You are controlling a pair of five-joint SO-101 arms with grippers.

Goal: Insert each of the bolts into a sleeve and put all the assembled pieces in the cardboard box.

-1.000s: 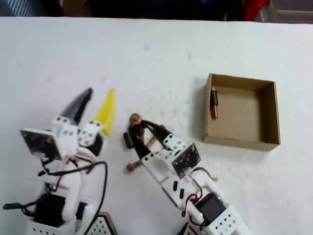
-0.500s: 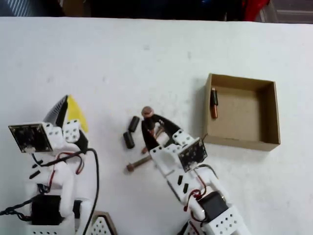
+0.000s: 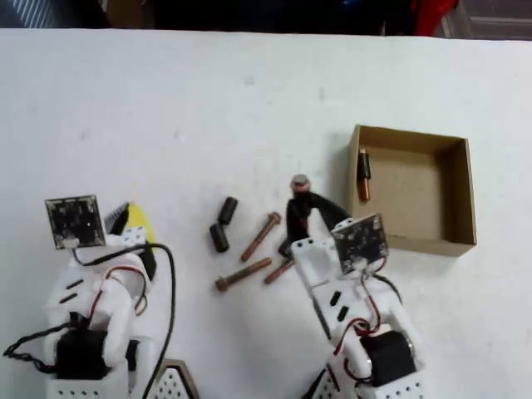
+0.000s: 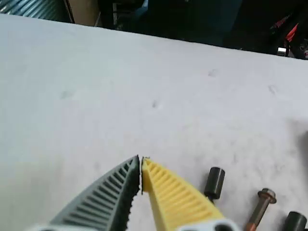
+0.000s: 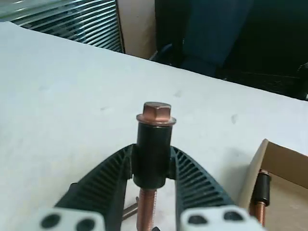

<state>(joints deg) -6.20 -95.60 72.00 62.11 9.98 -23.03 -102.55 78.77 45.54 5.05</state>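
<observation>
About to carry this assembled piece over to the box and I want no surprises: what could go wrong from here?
The right tool grips the assembled piece by its sleeve alone; tipped over, its bolt may slide out. The near wall of the cardboard box stands between the tool and the box floor; a low carry could shove it. The loose bolts lie close by the right arm and could get swept.
</observation>
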